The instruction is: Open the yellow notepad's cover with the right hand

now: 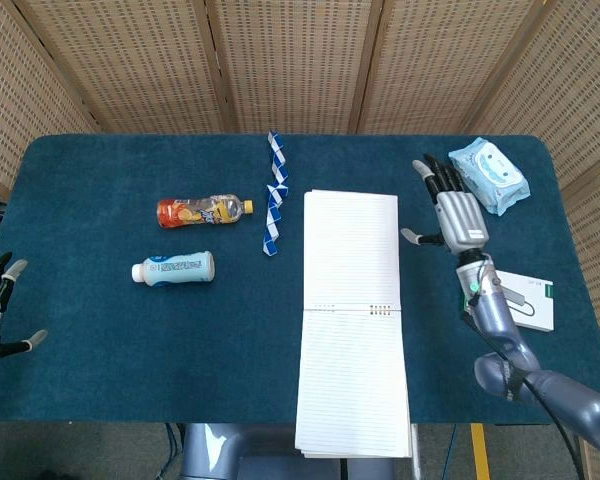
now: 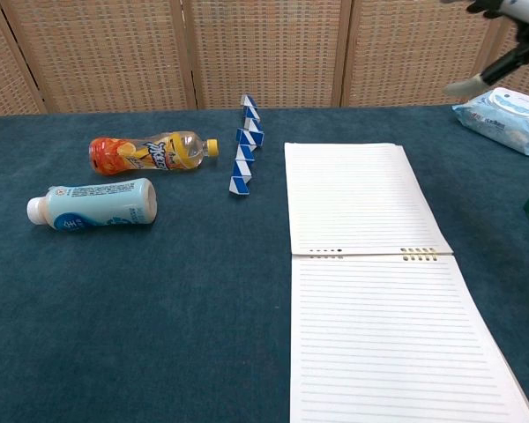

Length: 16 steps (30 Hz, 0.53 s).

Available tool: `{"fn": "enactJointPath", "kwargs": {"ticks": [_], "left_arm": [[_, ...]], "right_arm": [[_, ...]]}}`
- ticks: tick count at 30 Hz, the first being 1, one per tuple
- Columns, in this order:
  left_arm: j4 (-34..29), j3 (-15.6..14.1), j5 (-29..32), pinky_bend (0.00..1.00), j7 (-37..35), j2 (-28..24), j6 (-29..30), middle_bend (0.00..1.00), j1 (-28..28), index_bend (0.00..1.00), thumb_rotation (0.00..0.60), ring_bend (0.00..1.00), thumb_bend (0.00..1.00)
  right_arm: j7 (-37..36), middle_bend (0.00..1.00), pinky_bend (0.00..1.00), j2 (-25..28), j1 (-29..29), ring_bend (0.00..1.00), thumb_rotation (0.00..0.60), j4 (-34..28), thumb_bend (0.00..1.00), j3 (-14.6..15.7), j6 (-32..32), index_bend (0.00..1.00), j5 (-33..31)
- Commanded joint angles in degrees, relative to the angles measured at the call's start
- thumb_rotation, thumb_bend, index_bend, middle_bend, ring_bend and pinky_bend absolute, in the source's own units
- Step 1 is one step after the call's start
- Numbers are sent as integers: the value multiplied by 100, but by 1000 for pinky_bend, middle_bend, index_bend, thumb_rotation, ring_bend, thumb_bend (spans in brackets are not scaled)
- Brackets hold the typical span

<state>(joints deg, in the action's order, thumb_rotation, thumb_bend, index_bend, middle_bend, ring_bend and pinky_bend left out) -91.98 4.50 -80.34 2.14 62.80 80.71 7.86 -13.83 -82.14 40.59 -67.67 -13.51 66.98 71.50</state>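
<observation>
This looks like a robot test station, not a home. A tabletop [image 1: 100,180] covered in dark teal cloth stands before folding woven-cane screens [image 1: 290,60], with assorted props laid out: two bottles [image 1: 202,211], a wet-wipes pack [image 1: 490,174].
</observation>
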Motion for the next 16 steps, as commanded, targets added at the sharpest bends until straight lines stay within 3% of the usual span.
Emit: {"fn": "enactJointPath", "kwargs": {"ticks": [1,5,8,16], "left_arm": [[-16,-45,-92,0,1,-3,60,0,-25,0,600,0,0],[-9,-78,-224,0,-52,-10,192,0,-73,0,600,0,0],[30,-118,-356,0,33,30,310,0,-105,0,600,0,0],[51,-213,-600,0,62,72,449,0,-152,0,600,0,0]], "right_arm": [[-14,0,24,776,-1174,0,600,-834,0,748,1560,0,1133],[103,0,0,922,-1965,0,600,-853,0,1279,2331,0,1528],[375,0,0,863,-2443,0,600,-724,0,1468,2788,0,1625],[805,0,0,783,-2991,0,600,-752,0,1571,3312,0,1819]]}}
